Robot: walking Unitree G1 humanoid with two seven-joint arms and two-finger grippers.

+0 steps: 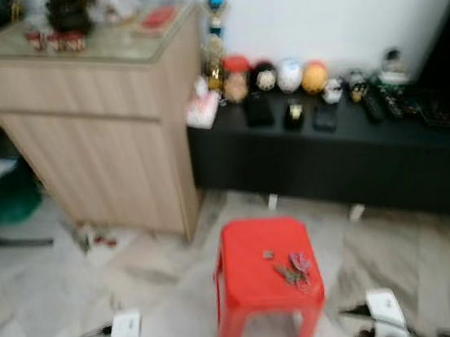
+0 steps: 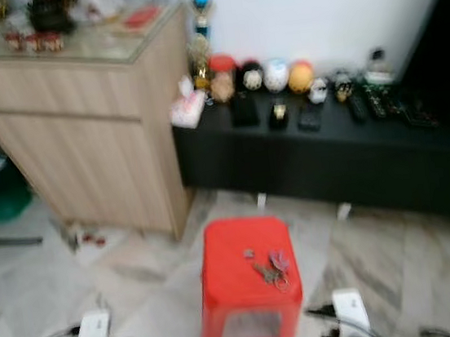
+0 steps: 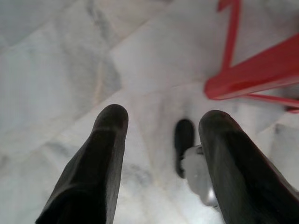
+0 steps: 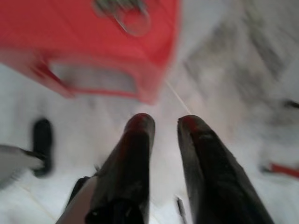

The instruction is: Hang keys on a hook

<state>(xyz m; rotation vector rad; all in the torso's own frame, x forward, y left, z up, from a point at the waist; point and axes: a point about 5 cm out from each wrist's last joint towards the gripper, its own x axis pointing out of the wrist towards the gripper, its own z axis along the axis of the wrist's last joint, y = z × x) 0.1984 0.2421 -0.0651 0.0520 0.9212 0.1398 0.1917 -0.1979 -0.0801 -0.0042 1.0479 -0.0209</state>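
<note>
We found the bunch of metal keys with a pinkish tag (image 1: 291, 268) lying on the seat of the red plastic stool (image 1: 250, 271), toward its right, nearer side, on the pale marble floor (image 1: 158, 292) straight ahead of us. Nothing had been picked up, so by our reckoning the task had barely begun: the keys needed grasping, and no hook was visible in the blurred views.

Our left hand (image 3: 163, 128) hung low over the floor to the left of the stool, its fingers apart and empty. Our right hand (image 4: 166, 123) hung low on the stool's right, fingers slightly apart and empty, the keys well beyond them.

Farther off stood a light wooden cabinet (image 1: 97, 127) on the left and a long black low shelf (image 1: 330, 151) crowded with small ornaments.
</note>
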